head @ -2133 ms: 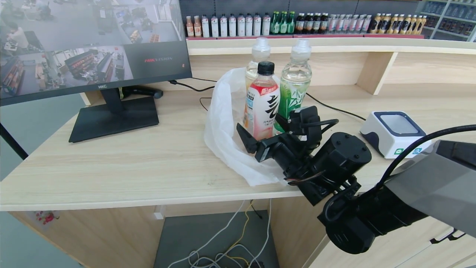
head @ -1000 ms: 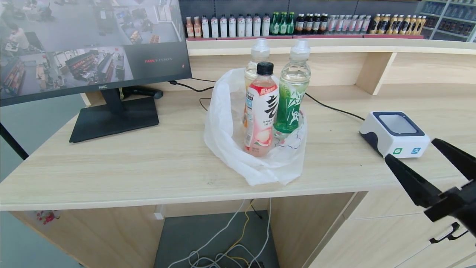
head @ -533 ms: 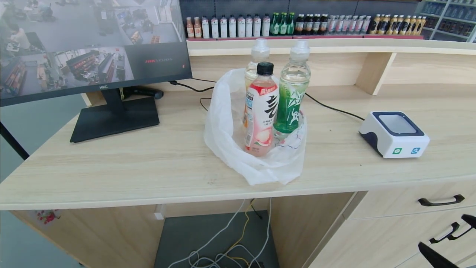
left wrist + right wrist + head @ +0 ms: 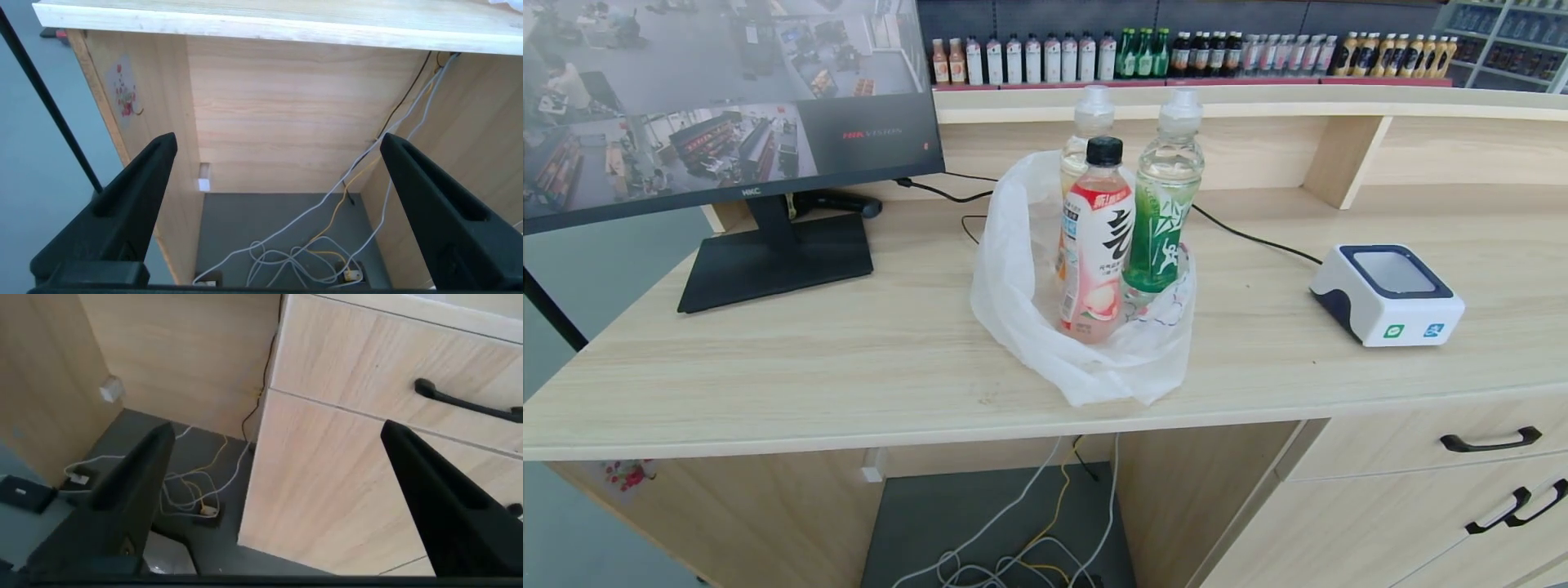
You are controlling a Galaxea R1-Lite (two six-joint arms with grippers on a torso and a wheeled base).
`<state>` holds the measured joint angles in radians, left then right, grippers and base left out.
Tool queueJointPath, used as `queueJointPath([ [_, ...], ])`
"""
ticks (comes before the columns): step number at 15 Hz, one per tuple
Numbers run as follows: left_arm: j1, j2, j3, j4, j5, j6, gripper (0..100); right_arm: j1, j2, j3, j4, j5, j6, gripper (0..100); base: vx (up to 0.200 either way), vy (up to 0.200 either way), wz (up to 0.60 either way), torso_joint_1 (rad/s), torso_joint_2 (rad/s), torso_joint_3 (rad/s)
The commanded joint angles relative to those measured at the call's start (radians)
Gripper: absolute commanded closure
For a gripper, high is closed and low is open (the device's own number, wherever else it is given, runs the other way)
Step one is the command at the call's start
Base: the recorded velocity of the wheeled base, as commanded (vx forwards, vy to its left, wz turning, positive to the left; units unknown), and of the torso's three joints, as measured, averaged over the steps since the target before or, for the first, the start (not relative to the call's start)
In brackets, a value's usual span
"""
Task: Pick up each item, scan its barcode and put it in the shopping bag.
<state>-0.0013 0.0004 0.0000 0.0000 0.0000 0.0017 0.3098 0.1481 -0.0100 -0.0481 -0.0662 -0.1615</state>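
The wooden counter point(image 4: 849, 359) spans the head view, with a raised ledge along its far side and drawers point(image 4: 1421, 457) under its right end. A monitor point(image 4: 686, 98) stands on the far left, its flat base turned slightly toward the middle. The white shopping bag point(image 4: 1013, 302) sits mid-counter with its mouth open upward and its sides slumped; its front fold lies close to the counter's near edge. Three bottles stand upright inside it, long axes vertical and caps up: a pink-labelled bottle point(image 4: 1097, 245) in front, a green-labelled bottle point(image 4: 1164, 212) touching its right side, and a third bottle point(image 4: 1086, 131) behind. Bare wood lies between the monitor base and the bag, and between the bag and the barcode scanner point(image 4: 1387, 294), which sits to the right with its window facing up. A thin cable point(image 4: 1258, 239) runs from the scanner behind the bag. The left gripper point(image 4: 282, 216) hangs below counter level before the open knee space, fingers spread wide with nothing between them. The right gripper point(image 4: 282, 506) is low before the drawer fronts, equally wide apart and empty.
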Motion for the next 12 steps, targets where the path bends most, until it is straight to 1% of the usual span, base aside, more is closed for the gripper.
queueJointPath([
  [1,0.000,0.000,0.000,0.000,0.000,-0.002,0,-0.120,-0.007,-0.001,0.002,-0.001,0.017,0,0.000,0.000,0.00,0.000,0.00,0.000],
  [3,0.000,0.000,0.000,0.000,0.000,-0.002,0,-0.251,-0.015,-0.001,0.002,-0.001,0.014,0,0.000,0.000,0.00,0.000,0.00,0.000],
  [5,0.000,0.000,0.000,0.000,0.000,-0.002,0,-0.414,-0.041,-0.001,0.002,0.005,0.007,0,0.000,0.000,0.00,0.000,0.00,0.000],
  [6,0.000,0.000,0.000,0.000,0.000,-0.002,0,-0.426,-0.053,0.004,0.005,0.051,-0.003,0,0.000,0.000,0.00,0.000,0.00,0.000],
  [7,0.000,0.000,0.000,0.000,0.000,-0.002,0,-0.426,-0.053,0.004,0.005,0.152,-0.023,0,0.000,0.000,0.00,0.000,0.00,0.000],
  [8,0.000,0.000,0.000,0.000,0.000,-0.002,0,-0.425,-0.053,0.001,0.011,0.227,-0.023,0,0.000,0.000,0.00,0.000,0.00,0.000],
  [9,0.000,0.000,0.000,0.000,0.000,-0.002,0,-0.425,-0.053,-0.001,0.014,0.236,-0.013,0,0.000,0.000,0.00,0.000,0.00,0.000],
  [11,0.000,0.000,0.000,0.000,0.000,-0.002,0,-0.426,-0.053,0.001,0.017,0.244,0.079,0,0.000,0.000,0.00,0.000,0.00,0.000],
  [12,0.000,0.000,0.000,0.000,0.000,-0.003,0,-0.425,-0.053,0.001,0.017,0.296,0.100,0,0.000,0.000,0.00,0.000,0.00,0.000],
])
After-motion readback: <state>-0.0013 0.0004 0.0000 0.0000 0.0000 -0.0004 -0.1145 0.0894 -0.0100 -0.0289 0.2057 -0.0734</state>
